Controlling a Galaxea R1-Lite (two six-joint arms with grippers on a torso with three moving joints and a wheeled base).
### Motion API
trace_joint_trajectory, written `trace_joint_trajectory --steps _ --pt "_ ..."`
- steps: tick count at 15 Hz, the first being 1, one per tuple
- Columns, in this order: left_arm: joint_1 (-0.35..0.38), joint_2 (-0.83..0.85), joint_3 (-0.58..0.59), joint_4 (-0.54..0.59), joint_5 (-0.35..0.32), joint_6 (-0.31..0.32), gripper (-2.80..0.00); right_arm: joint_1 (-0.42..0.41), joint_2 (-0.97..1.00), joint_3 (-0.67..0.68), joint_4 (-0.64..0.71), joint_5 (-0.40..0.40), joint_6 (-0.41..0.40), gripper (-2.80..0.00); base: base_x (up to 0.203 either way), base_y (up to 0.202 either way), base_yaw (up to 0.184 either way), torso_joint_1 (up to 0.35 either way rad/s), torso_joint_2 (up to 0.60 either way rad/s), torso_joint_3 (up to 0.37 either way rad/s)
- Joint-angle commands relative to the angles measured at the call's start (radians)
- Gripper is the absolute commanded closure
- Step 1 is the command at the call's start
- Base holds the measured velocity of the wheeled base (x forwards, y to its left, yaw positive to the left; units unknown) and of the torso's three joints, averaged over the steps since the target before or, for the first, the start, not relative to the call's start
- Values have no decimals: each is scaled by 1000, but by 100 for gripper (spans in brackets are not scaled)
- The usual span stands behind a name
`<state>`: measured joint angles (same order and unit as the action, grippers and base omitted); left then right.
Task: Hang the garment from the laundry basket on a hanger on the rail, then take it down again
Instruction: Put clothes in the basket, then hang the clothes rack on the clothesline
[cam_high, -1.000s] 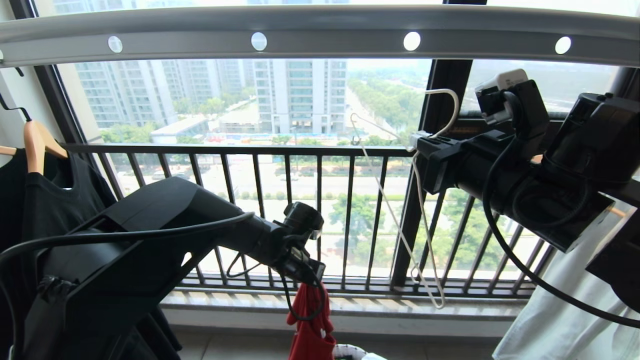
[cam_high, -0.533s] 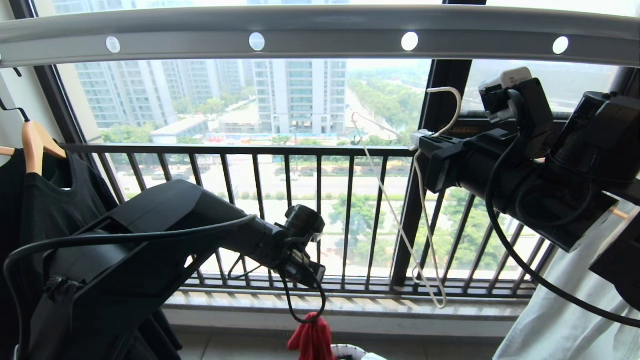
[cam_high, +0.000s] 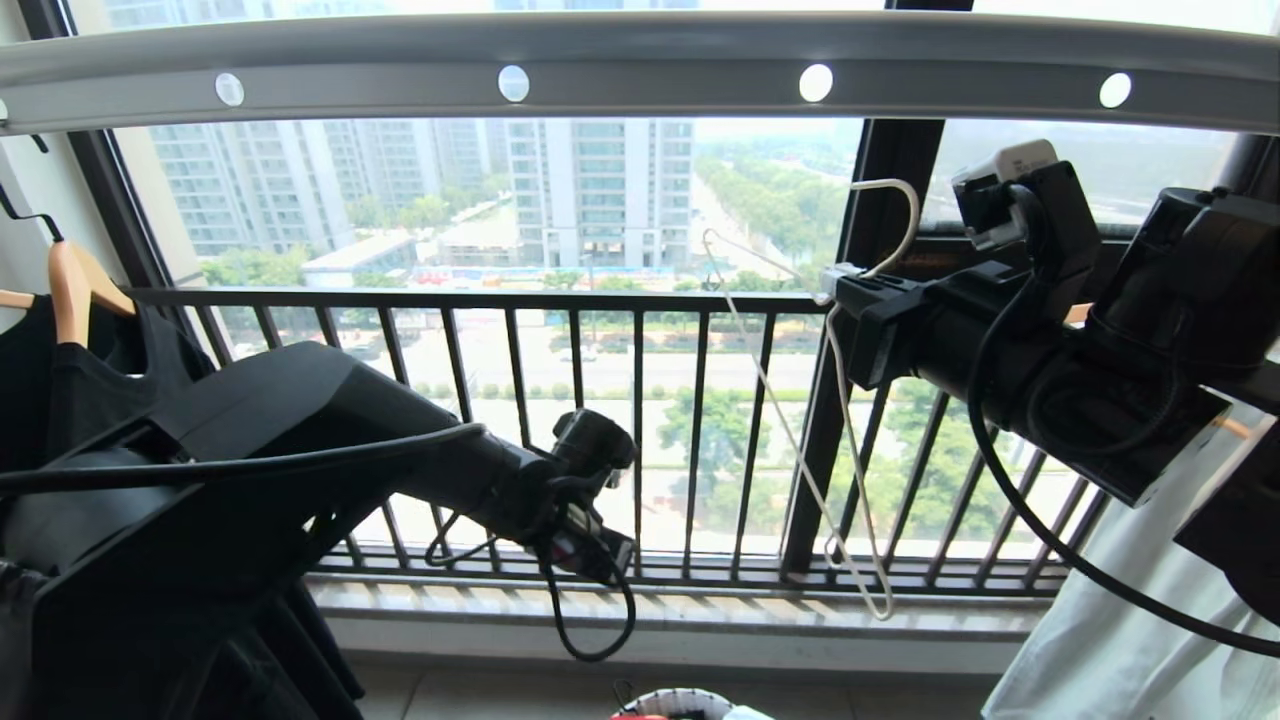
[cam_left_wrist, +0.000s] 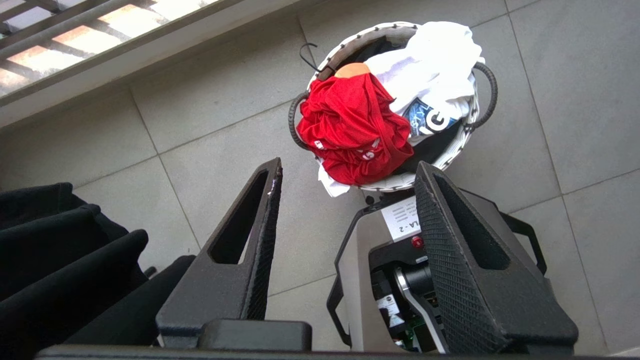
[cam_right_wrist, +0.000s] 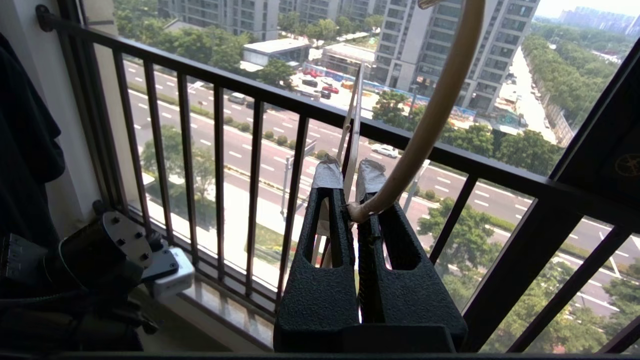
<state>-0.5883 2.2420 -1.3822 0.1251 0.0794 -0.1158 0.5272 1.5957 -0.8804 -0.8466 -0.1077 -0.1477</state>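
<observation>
Garment (cam_left_wrist: 352, 135) crumpled red, seemingly atop laundry basket (cam_left_wrist: 482, 107)

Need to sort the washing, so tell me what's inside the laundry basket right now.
In the laundry basket, the red garment lies bunched on top beside white cloth and a dark printed piece. Anything underneath is covered.
</observation>
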Motion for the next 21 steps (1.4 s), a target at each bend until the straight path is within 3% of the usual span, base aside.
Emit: trace_joint_trajectory --steps 1,5,15,21 --pt "0 -152 126 -1 3 -3 0 0 19 9 -7 -1 -4 0 0 0 0 0 0 0" --pt "0 -338 256 -7 26 -7 0 -1 55 12 -11 -3 -28 0 0 0 0 0 0 0" --pt "-11 -633 240 3 21 -1 0 87 29 15 -47 -40 -75 0 0 0 0 0 0 0" --pt "4 -733 225 85 14 2 0 87 34 -90 15 -46 -119 0 0 0 0 0 0 0"
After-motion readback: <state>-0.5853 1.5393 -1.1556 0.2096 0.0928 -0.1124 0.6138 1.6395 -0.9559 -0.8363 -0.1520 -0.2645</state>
